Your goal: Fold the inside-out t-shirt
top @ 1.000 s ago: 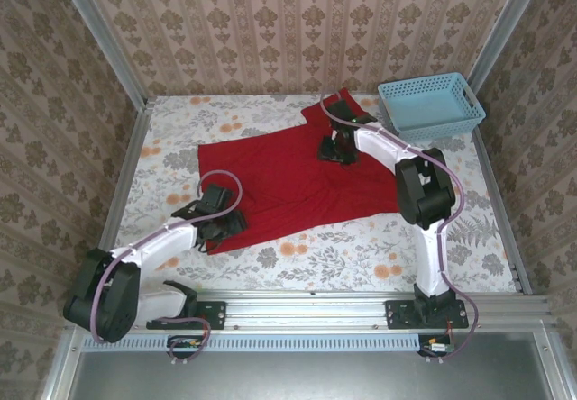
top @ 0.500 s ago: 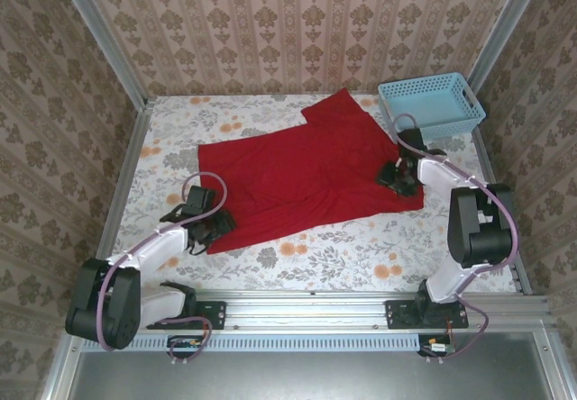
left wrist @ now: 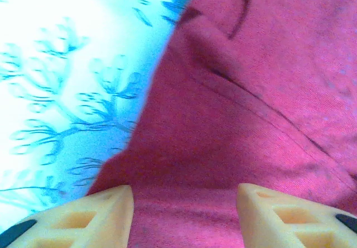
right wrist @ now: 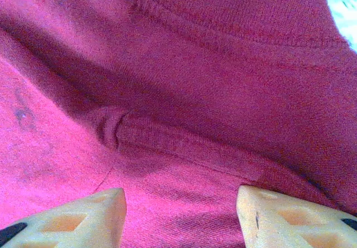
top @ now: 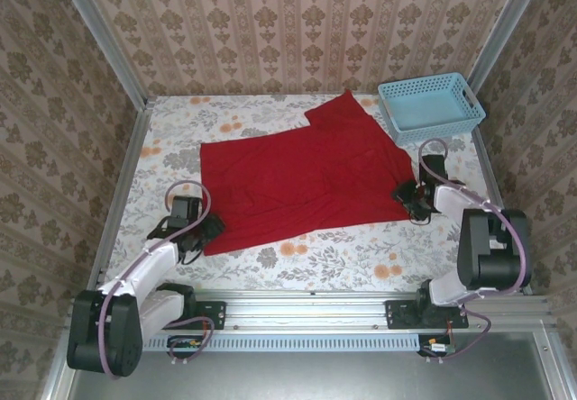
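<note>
**A:** Looking down from above, where did the shirt [top: 297,175] lie?

**B:** It lay spread across the middle of the desk [top: 343,256], red and mostly flat, set at a slant. One part reached toward the far edge, just beside the basket [top: 424,131] in the far right corner.

**A:** And the left end effector [top: 206,229]?

**B:** It sat low at the shirt's near left corner, toward the desk's left edge. In its wrist view the fingers [left wrist: 106,209] stood well apart and gripped nothing. Red cloth showed through the gap, and a hem [left wrist: 262,100] ran slantwise beyond it. To the left of the cloth's edge the flowered desk cover lay bare.

**A:** What about the right end effector [top: 407,195]?

**B:** It was at the shirt's near right corner, toward the desk's right edge and nearer to the arms than the basket. Its jaws were spread wide too, with nothing clamped between them. Under them the cloth was bunched into a soft fold, and a stitched seam [right wrist: 184,144] crossed it.

**A:** Did either one touch the cloth?

**B:** I could not tell. Both hung very close over it, but the wrist views did not show whether the tips met it.
</note>
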